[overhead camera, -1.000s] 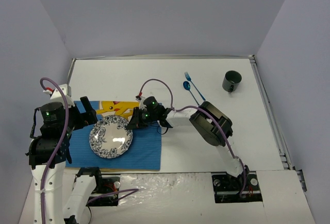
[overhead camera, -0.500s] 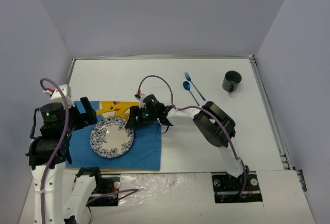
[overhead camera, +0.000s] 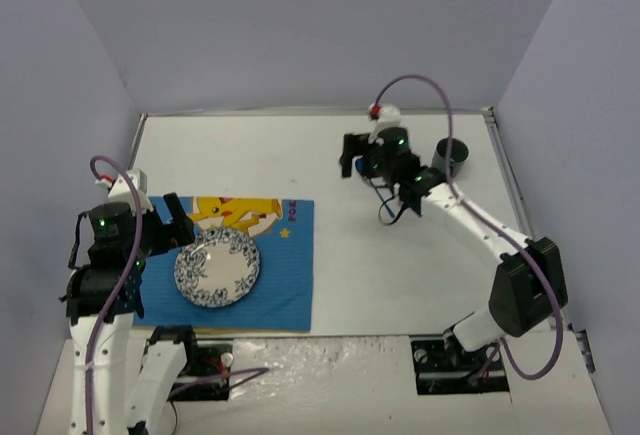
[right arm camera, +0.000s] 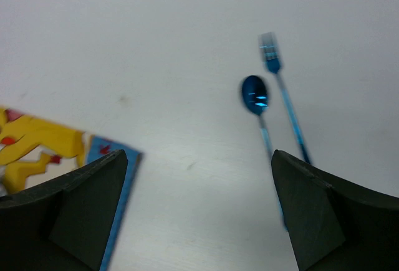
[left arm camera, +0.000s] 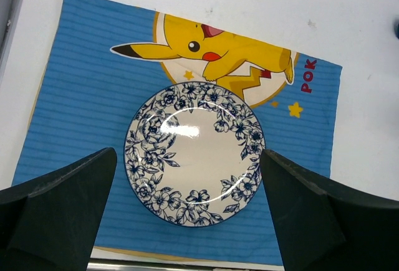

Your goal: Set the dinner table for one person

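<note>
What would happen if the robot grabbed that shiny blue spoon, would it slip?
Probably a bit. The spoon looks glossy, with light glinting off its bowl, so it may slide when squeezed. Its thin handle lies flat on the dinner table, so it is likely hard to get under. It looks like stiff metal and probably won't bend.

One each of dinner table (overhead camera: 380, 285), placemat (overhead camera: 285, 265), plate (overhead camera: 217, 268), spoon (right arm camera: 255, 95), fork (right arm camera: 272, 50) and mug (overhead camera: 455, 153).

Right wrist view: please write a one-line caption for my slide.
Open right end effector over the dinner table, blue spoon and fork ahead, placemat at left.
</note>
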Robot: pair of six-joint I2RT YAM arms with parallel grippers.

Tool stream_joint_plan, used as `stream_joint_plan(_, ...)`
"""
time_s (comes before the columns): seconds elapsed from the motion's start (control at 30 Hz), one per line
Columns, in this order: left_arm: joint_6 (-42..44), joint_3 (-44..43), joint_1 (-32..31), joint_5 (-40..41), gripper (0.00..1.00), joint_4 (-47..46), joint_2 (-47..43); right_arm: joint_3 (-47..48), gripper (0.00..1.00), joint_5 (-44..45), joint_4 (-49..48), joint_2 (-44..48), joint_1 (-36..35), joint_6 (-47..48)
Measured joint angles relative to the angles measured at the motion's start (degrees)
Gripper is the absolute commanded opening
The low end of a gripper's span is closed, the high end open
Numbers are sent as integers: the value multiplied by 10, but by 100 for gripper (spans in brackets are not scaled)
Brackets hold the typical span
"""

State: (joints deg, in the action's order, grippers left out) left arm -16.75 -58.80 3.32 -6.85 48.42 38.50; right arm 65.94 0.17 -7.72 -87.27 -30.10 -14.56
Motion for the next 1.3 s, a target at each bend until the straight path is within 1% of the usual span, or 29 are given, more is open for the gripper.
stream_joint_plan(0.07,0,8,0,-5,97,-11,-1,-8,99,24,14,29,48,21)
stream_joint_plan(0.17,-2,25,0,-10,97,-36,-1,-16,98,34,32,41,120,42)
stream_joint_plan(0.33,-10,76,0,-10,97,-90,3,-32,93,35,58,35,247,39)
stream_joint_plan(0.43,-14,106,-3,-9,97,-110,12,-31,90,39,59,15,294,30)
stream_joint_plan(0.57,-15,133,-4,-6,97,-129,26,-24,84,44,56,-34,304,28)
stream_joint_plan(0.7,-14,137,-4,0,97,-136,26,-11,78,39,49,-89,319,33)
stream_joint_plan(0.83,-14,137,-4,6,97,-143,26,0,67,31,39,-131,339,41)
stream_joint_plan(0.9,-14,137,-4,7,97,-144,27,5,65,25,30,-148,346,44)
stream_joint_plan(0.97,-14,137,-4,7,97,-145,26,7,61,22,23,-159,350,50)
stream_joint_plan(1.07,-14,137,-4,8,97,-145,27,9,51,19,13,-171,351,60)
stream_joint_plan(1.13,-13,137,-4,8,97,-145,27,9,47,15,7,-176,351,67)
stream_joint_plan(1.17,-13,137,-4,8,97,-145,27,10,43,13,4,-179,351,70)
stream_joint_plan(1.2,-13,137,-4,8,97,-145,28,11,42,11,1,-182,351,73)
stream_joint_plan(1.23,-13,137,-4,8,97,-145,28,11,38,10,-2,-185,351,75)
stream_joint_plan(1.3,-13,137,-4,8,97,-145,30,11,26,9,-6,-186,351,79)
